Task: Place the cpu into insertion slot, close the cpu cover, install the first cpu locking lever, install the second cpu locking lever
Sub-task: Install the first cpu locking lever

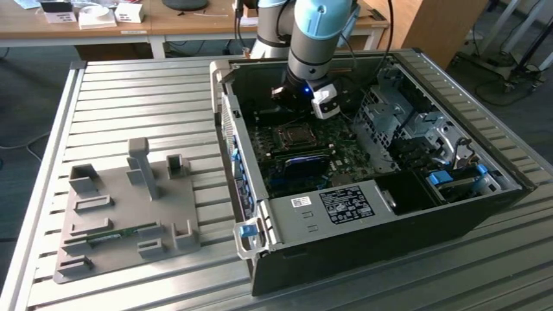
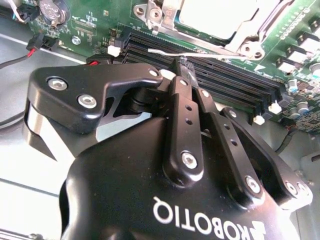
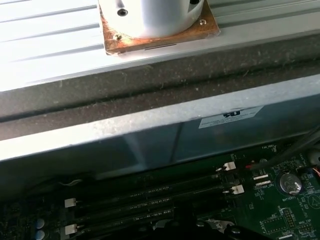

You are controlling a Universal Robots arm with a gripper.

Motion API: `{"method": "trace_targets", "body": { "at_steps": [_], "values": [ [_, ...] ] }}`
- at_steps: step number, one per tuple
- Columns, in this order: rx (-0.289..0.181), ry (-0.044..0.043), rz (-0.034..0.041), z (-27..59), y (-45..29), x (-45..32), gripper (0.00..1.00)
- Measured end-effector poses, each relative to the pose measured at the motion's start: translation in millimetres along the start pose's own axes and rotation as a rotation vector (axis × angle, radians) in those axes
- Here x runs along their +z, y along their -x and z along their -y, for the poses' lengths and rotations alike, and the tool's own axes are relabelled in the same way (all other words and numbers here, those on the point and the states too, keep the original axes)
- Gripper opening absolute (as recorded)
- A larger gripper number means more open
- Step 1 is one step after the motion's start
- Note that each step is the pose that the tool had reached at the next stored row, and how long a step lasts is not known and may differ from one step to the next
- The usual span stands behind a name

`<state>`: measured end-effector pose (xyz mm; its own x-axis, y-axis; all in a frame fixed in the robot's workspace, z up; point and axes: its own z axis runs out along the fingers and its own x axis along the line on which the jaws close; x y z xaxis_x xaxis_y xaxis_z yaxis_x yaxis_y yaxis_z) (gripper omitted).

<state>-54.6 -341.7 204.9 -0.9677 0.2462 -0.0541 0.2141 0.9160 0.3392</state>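
My gripper (image 2: 180,64) hangs inside the open computer case (image 1: 484,214), its two black fingers (image 2: 180,115) brought together at the tips, shut. Just past the tips a thin wire locking lever (image 2: 210,53) runs across the black memory slots (image 2: 225,80); I cannot tell whether the tips touch it. Beyond it the silver cpu cover (image 2: 240,41) lies flat on the socket, with the pale top of the cpu (image 2: 215,15) showing through its window. In the exterior view the gripper (image 1: 292,109) is just behind the socket (image 1: 294,135) on the green motherboard (image 1: 346,155).
The case's metal walls (image 3: 150,130) enclose the board closely. Drive cages (image 1: 406,123) fill the exterior view's right side of the case. A grey fixture block (image 1: 129,207) lies on the slatted table (image 1: 138,103) at the exterior view's left. The arm's base (image 3: 150,20) is bolted behind the case.
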Motion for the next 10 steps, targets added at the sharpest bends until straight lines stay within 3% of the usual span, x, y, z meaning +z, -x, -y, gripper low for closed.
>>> {"method": "trace_targets", "body": {
  "at_steps": [10],
  "values": [
    [0.000,0.0000,0.0000,3.0,0.5,1.4,0.11]
  ]
}}
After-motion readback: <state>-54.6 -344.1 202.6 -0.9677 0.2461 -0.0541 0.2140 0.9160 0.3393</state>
